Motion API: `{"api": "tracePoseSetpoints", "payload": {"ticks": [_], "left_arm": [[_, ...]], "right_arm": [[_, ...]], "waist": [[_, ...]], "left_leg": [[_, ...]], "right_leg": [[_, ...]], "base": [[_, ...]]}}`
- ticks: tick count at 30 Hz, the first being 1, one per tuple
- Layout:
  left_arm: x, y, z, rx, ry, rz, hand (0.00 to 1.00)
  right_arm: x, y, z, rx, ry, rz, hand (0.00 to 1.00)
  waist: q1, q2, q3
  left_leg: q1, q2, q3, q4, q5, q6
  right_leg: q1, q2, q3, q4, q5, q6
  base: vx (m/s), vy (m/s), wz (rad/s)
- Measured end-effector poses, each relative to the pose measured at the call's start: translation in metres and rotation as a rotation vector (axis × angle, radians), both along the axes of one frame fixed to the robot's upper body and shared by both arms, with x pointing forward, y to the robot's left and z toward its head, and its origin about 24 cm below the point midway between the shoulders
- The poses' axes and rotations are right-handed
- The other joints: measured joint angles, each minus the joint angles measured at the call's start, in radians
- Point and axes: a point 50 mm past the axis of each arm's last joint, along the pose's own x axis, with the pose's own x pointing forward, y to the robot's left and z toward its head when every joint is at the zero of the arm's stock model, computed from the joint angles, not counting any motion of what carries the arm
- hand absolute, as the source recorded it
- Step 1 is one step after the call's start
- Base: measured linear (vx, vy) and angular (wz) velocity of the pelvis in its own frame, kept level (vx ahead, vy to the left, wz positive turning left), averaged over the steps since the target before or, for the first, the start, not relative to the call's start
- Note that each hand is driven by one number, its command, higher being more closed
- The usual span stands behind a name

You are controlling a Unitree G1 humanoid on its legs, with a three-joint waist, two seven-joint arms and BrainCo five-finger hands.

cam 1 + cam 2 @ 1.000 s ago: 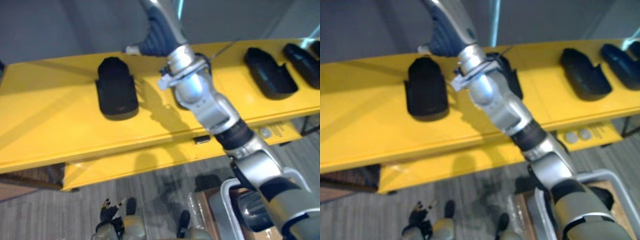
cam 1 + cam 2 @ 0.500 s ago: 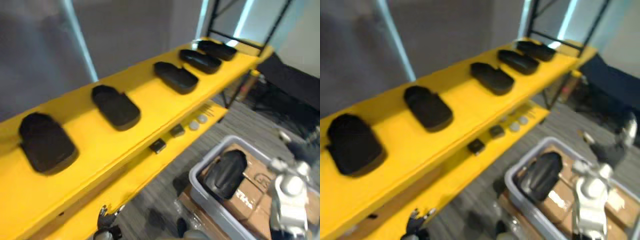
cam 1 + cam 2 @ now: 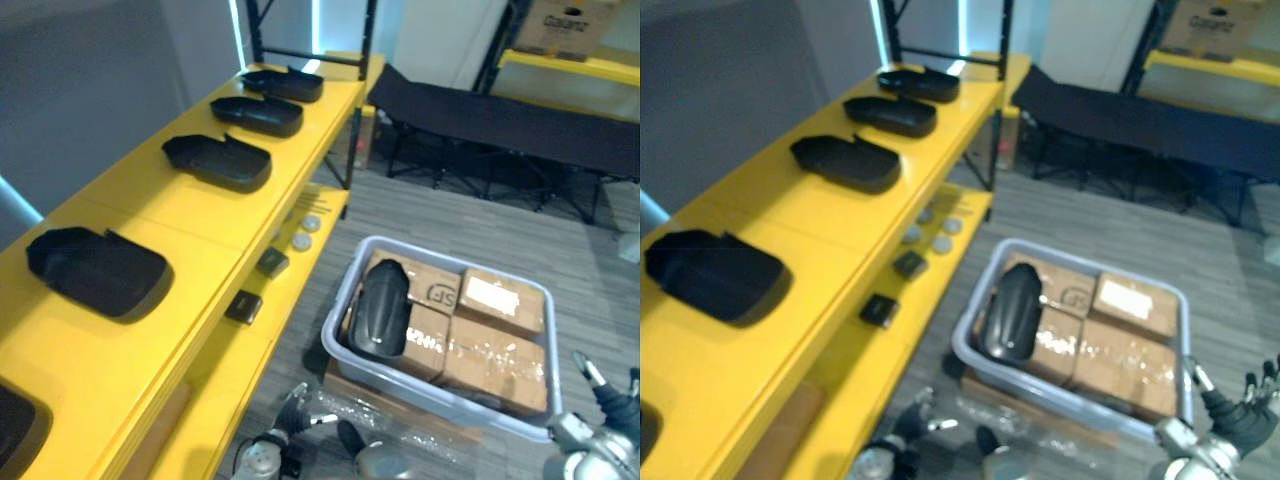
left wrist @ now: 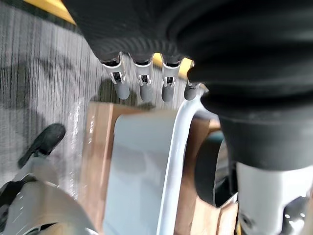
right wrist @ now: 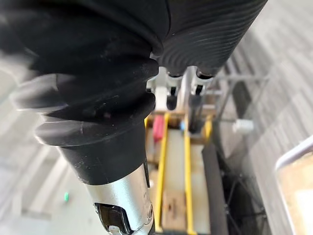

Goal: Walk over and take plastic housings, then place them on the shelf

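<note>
One black plastic housing [image 3: 380,308] lies on cardboard boxes inside a grey bin [image 3: 440,400] on the floor. Several more black housings [image 3: 98,272] [image 3: 218,161] [image 3: 258,113] sit in a row on the yellow shelf [image 3: 200,215] to my left. My right hand [image 3: 1230,415] hangs low at the right, beside the bin's near corner, fingers spread and holding nothing. In its wrist view my left hand [image 4: 142,85] hangs with spread fingers beside the bin's rim [image 4: 171,161], also holding nothing, with the binned housing [image 4: 210,171] just past that rim.
A lower yellow shelf [image 3: 215,385] carries small dark blocks [image 3: 245,305] and round discs [image 3: 305,232]. A long black cot [image 3: 500,115] stands on the grey floor behind the bin. Another yellow rack [image 3: 570,65] with a box is at the far right.
The view has swung right from the shelf to the bin. My right arm has come off the shelf, leaving a housing there, and now hangs low at the right.
</note>
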Motion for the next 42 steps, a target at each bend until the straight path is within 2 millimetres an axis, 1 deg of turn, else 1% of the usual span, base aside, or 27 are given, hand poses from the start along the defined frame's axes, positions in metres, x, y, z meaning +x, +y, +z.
{"api": "tracePoseSetpoints", "payload": {"ticks": [1, 2, 3, 4, 5, 6, 7, 9, 10, 12, 16, 19, 21, 22, 23, 24, 26, 27, 28, 29, 31, 32, 34, 35, 36, 37, 42], "left_arm": [[0.000, 0.001, 0.000, 0.005, 0.000, 0.007, 0.00], [-0.001, 0.005, -0.001, 0.022, 0.003, 0.035, 0.00], [-0.001, 0.009, -0.001, 0.035, 0.002, 0.060, 0.00], [-0.001, 0.010, -0.001, 0.037, 0.003, 0.076, 0.00], [-0.003, 0.010, -0.001, 0.029, 0.005, 0.102, 0.00], [-0.008, 0.012, -0.001, 0.024, 0.008, 0.127, 0.00], [-0.009, 0.018, -0.002, 0.035, 0.005, 0.152, 0.00], [-0.007, 0.031, -0.001, 0.064, -0.018, 0.184, 0.00], [-0.008, 0.039, -0.002, 0.102, -0.029, 0.180, 0.00], [-0.009, 0.042, -0.003, 0.123, -0.039, 0.193, 0.00], [0.003, 0.037, 0.005, 0.103, -0.117, 0.215, 0.00], [0.026, 0.024, 0.026, 0.029, -0.247, 0.207, 0.00], [0.040, 0.011, 0.043, -0.022, -0.345, 0.170, 0.00], [0.044, 0.008, 0.048, -0.025, -0.370, 0.153, 0.00], [0.050, 0.002, 0.057, -0.046, -0.416, 0.125, 0.00], [0.051, 0.001, 0.060, -0.053, -0.430, 0.122, 0.00], [0.053, 0.001, 0.066, -0.047, -0.458, 0.119, 0.00], [0.053, 0.006, 0.070, -0.041, -0.469, 0.149, 0.00], [0.055, 0.012, 0.072, -0.028, -0.469, 0.169, 0.00], [0.056, 0.015, 0.072, -0.022, -0.468, 0.180, 0.00], [0.054, 0.029, 0.077, -0.030, -0.466, 0.251, 0.00], [0.054, 0.032, 0.079, -0.034, -0.473, 0.268, 0.00], [0.049, 0.041, 0.083, -0.054, -0.473, 0.329, 0.00], [0.048, 0.043, 0.083, -0.052, -0.469, 0.341, 0.00], [0.044, 0.047, 0.081, -0.047, -0.449, 0.360, 0.00], [0.039, 0.051, 0.077, -0.061, -0.419, 0.388, 0.00], [0.032, 0.046, 0.068, -0.115, -0.362, 0.451, 0.00]], "right_arm": [[0.006, 0.004, 0.001, 0.001, -0.011, 0.033, 0.00], [0.022, 0.013, 0.004, 0.001, -0.043, 0.112, 0.00], [0.040, 0.023, 0.009, -0.005, -0.079, 0.189, 0.00], [0.049, 0.027, 0.010, -0.008, -0.086, 0.226, 0.00], [0.059, 0.030, 0.011, -0.015, -0.087, 0.263, 0.00], [0.073, 0.032, 0.010, -0.020, -0.083, 0.297, 0.00], [0.084, 0.037, 0.013, -0.018, -0.100, 0.321, 0.00], [0.100, 0.052, 0.018, 0.003, -0.130, 0.379, 0.00], [0.108, 0.060, 0.023, 0.004, -0.153, 0.412, 0.00], [0.120, 0.070, 0.034, -0.001, -0.190, 0.447, 0.00], [0.137, 0.081, 0.036, 0.006, -0.180, 0.485, 0.00], [0.136, 0.084, 0.030, 0.028, -0.144, 0.469, 0.00], [0.127, 0.085, 0.022, 0.082, -0.126, 0.414, 0.00], [0.121, 0.085, 0.018, 0.101, -0.120, 0.397, 0.00], [0.101, 0.082, 0.005, 0.150, -0.089, 0.338, 0.00], [0.092, 0.081, 0.000, 0.166, -0.077, 0.319, 0.00], [0.070, 0.077, -0.010, 0.177, -0.048, 0.295, 0.00], [0.061, 0.075, -0.012, 0.170, -0.036, 0.305, 0.00], [0.059, 0.073, -0.012, 0.160, -0.044, 0.309, 0.00], [0.059, 0.072, -0.011, 0.154, -0.047, 0.307, 0.00], [0.061, 0.071, -0.007, 0.143, -0.072, 0.305, 0.00], [0.061, 0.071, -0.006, 0.143, -0.076, 0.303, 0.00], [0.069, 0.075, -0.001, 0.142, -0.092, 0.310, 0.00], [0.070, 0.075, 0.000, 0.142, -0.094, 0.312, 0.00], [0.074, 0.075, 0.001, 0.144, -0.094, 0.305, 0.00], [0.078, 0.075, 0.003, 0.142, -0.091, 0.300, 0.00], [0.071, 0.047, -0.006, 0.110, -0.010, 0.186, 0.00]], "waist": [[0.006, -0.001, 0.003], [0.029, 0.004, 0.015], [0.034, 0.006, 0.034], [0.039, 0.006, 0.048], [0.055, 0.015, 0.062], [0.084, 0.044, 0.068], [0.109, 0.060, 0.078], [0.131, 0.021, 0.114], [0.145, 0.007, 0.128], [0.160, 0.005, 0.136], [0.171, 0.024, 0.156], [0.195, 0.025, 0.180], [0.201, 0.037, 0.219], [0.204, 0.041, 0.228], [0.219, 0.042, 0.235], [0.219, 0.037, 0.239], [0.220, 0.026, 0.250], [0.220, 0.037, 0.257], [0.218, 0.032, 0.264], [0.221, 0.035, 0.266], [0.252, 0.048, 0.272], [0.259, 0.048, 0.272], [0.286, 0.042, 0.270], [0.288, 0.041, 0.269], [0.297, 0.031, 0.264], [0.297, 0.035, 0.265], [0.273, 0.037, 0.262]], "left_leg": [[-0.004, 0.005, -0.059, 0.036, -0.028, 0.007], [-0.041, 0.017, -0.205, 0.132, -0.086, 0.056], [-0.087, 0.015, -0.325, 0.237, -0.137, 0.100], [-0.108, 0.010, -0.389, 0.289, -0.172, 0.125], [-0.136, -0.002, -0.480, 0.337, -0.231, 0.144], [-0.159, -0.005, -0.564, 0.366, -0.288, 0.131], [-0.173, -0.011, -0.585, 0.359, -0.321, 0.082], [-0.195, -0.054, -0.575, 0.371, -0.314, 0.095], [-0.218, -0.071, -0.577, 0.377, -0.310, 0.102], [-0.248, -0.088, -0.583, 0.380, -0.303, 0.112], [-0.271, -0.091, -0.621, 0.394, -0.304, 0.112], [-0.280, -0.072, -0.648, 0.438, -0.318, 0.099], [-0.280, -0.042, -0.672, 0.547, -0.369, 0.098], [-0.281, -0.034, -0.669, 0.571, -0.383, 0.099], [-0.281, -0.029, -0.654, 0.612, -0.422, 0.115], [-0.281, -0.030, -0.633, 0.630, -0.434, 0.123], [-0.278, -0.032, -0.569, 0.674, -0.456, 0.157], [-0.280, -0.017, -0.516, 0.671, -0.448, 0.176], [-0.280, 0.000, -0.470, 0.671, -0.435, 0.186], [-0.281, 0.008, -0.454, 0.669, -0.428, 0.189], [-0.281, 0.037, -0.390, 0.648, -0.394, 0.189], [-0.285, 0.041, -0.380, 0.639, -0.383, 0.189], [-0.298, 0.056, -0.331, 0.599, -0.342, 0.174], [-0.302, 0.061, -0.322, 0.593, -0.335, 0.167], [-0.311, 0.071, -0.306, 0.589, -0.329, 0.154], [-0.328, 0.076, -0.301, 0.578, -0.321, 0.138], [-0.333, 0.045, -0.310, 0.463, -0.226, 0.111]], "right_leg": [[-0.003, 0.009, 0.025, 0.000, 0.001, 0.000], [-0.009, 0.022, 0.073, 0.002, 0.002, -0.002], [-0.019, 0.024, 0.099, 0.014, 0.002, -0.004], [-0.021, 0.026, 0.113, 0.020, 0.005, -0.008], [-0.027, 0.032, 0.133, 0.023, 0.008, -0.012], [-0.052, 0.050, 0.142, 0.025, 0.019, -0.013], [-0.077, 0.055, 0.142, 0.026, 0.033, 0.003], [-0.099, 0.016, 0.138, 0.036, 0.039, -0.005], [-0.118, -0.002, 0.130, 0.037, 0.039, -0.027], [-0.146, -0.028, 0.087, 0.037, 0.039, -0.071], [-0.148, -0.038, 0.046, 0.040, 0.046, -0.062], [-0.151, -0.020, 0.016, 0.096, 0.029, -0.017], [-0.159, 0.017, -0.020, 0.204, 0.012, 0.006], [-0.164, 0.029, -0.027, 0.229, 0.011, 0.005], [-0.183, 0.047, -0.032, 0.274, 0.011, 0.005], [-0.186, 0.046, -0.036, 0.284, 0.012, 0.004], [-0.190, 0.033, -0.100, 0.276, 0.061, -0.015], [-0.189, 0.022, -0.157, 0.218, 0.125, -0.065], [-0.209, 0.009, -0.284, 0.333, 0.057, -0.100], [-0.215, 0.000, -0.330, 0.393, 0.016, -0.104], [-0.210, -0.063, -0.443, 0.580, -0.125, -0.115], [-0.199, -0.083, -0.462, 0.609, -0.153, -0.117], [-0.154, -0.170, -0.512, 0.662, -0.216, -0.117], [-0.139, -0.191, -0.523, 0.659, -0.220, -0.121], [-0.117, -0.213, -0.534, 0.626, -0.214, -0.093], [-0.121, -0.204, -0.561, 0.591, -0.215, -0.063], [-0.093, -0.163, -0.575, 0.398, -0.204, -0.043]], "base": [[-0.08, -0.013, -1.04], [-0.10, 0.030, -1.16], [-0.12, 0.064, -1.05], [-0.16, 0.153, -0.72], [-0.17, 0.242, -0.70], [-0.21, 0.279, -0.72], [-0.18, 0.212, -0.57], [-0.20, 0.121, -0.14], [-0.18, 0.100, 0.02], [-0.08, 0.072, 0.11], [0.03, 0.025, 0.24], [0.08, -0.025, 0.26], [0.01, 0.005, 0.01], [-0.08, 0.068, -0.39], [-0.08, 0.045, -0.48], [-0.14, 0.070, -0.79], [-0.24, 0.067, -0.94], [-0.33, 0.074, -1.19], [-0.27, 0.071, -1.13], [-0.23, 0.085, -1.05], [-0.15, 0.052, -0.91], [-0.10, -0.019, -0.77], [-0.10, -0.081, -0.67], [-0.06, -0.146, -0.64], [-0.06, -0.215, -0.61], [-0.05, -0.184, -0.59], [-0.02, -0.165, -0.26]]}}
